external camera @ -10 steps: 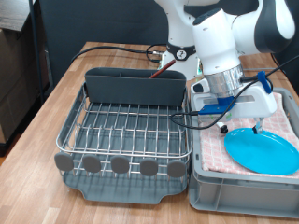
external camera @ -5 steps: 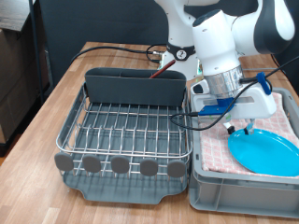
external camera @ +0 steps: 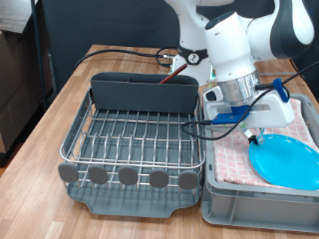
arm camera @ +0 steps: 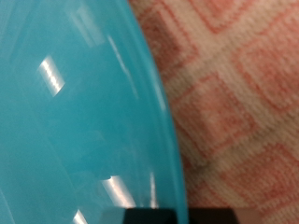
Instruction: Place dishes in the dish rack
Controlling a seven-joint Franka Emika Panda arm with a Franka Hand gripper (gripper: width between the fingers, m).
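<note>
A round light-blue plate (external camera: pixel 291 162) lies on a pink checked cloth (external camera: pixel 231 156) inside a grey crate (external camera: pixel 249 202) at the exterior view's right. My gripper (external camera: pixel 253 133) hangs from the white arm, down at the plate's left rim. In the wrist view the plate (arm camera: pixel 75 112) fills most of the picture, its rim running over the cloth (arm camera: pixel 243 93), and a dark fingertip (arm camera: pixel 173 217) shows at the picture's edge. The dish rack (external camera: pixel 135 139), a wire basket with a dark grey caddy (external camera: pixel 145 92), stands to the crate's left with nothing on its grid.
The rack's grey drain tray (external camera: pixel 135 202) juts toward the exterior view's bottom. Both rack and crate rest on a wooden table (external camera: pixel 60 110). Black cables (external camera: pixel 130 55) run across the back behind the caddy. A black cable (external camera: pixel 284 85) loops beside the arm.
The gripper has closed at the plate's left rim. The plate has shifted slightly toward the exterior view's right.
</note>
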